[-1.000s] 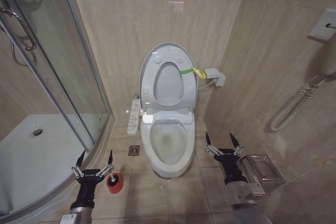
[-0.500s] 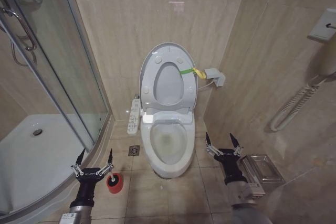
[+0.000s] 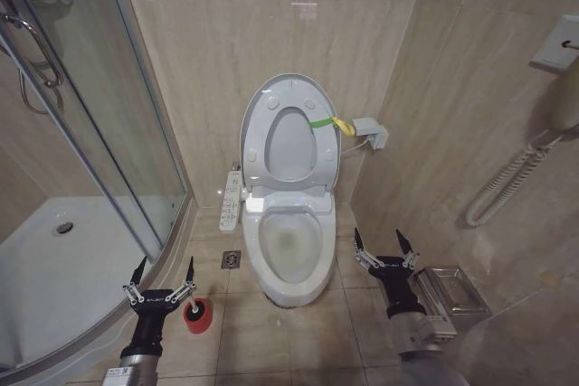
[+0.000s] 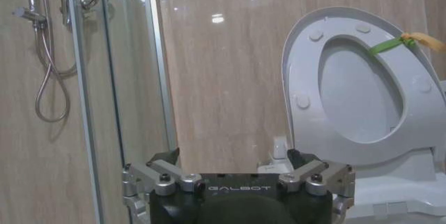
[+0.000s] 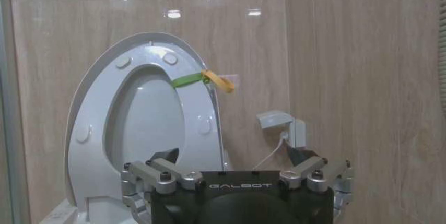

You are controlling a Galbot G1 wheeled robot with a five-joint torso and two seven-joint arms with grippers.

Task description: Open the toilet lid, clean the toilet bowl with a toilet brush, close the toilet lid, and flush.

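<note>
The toilet lid [image 3: 291, 144] stands raised against the back wall, with the ring seat [image 3: 258, 146] folded up in front of it and a green-and-yellow band [image 3: 330, 122] at its edge. Below it the white toilet bowl [image 3: 289, 291] lies uncovered. My left gripper [image 3: 166, 268] hangs open low on the left, just beside a red brush holder [image 3: 197, 314]; the toilet brush stands in it. To the right of the bowl my right gripper [image 3: 378, 240] is open and holds nothing. Both wrist views face the raised lid [image 4: 359, 93] [image 5: 143, 114] past the open left gripper [image 4: 237, 158] and right gripper [image 5: 237, 156].
A glass shower door [image 3: 99, 133] and curved shower tray [image 3: 54, 268] close off the left. A control panel [image 3: 232, 198] hangs beside the bowl, above a floor drain [image 3: 231, 259]. A metal box [image 3: 448, 291] sits on the wall at right, under a coiled cord [image 3: 507, 183].
</note>
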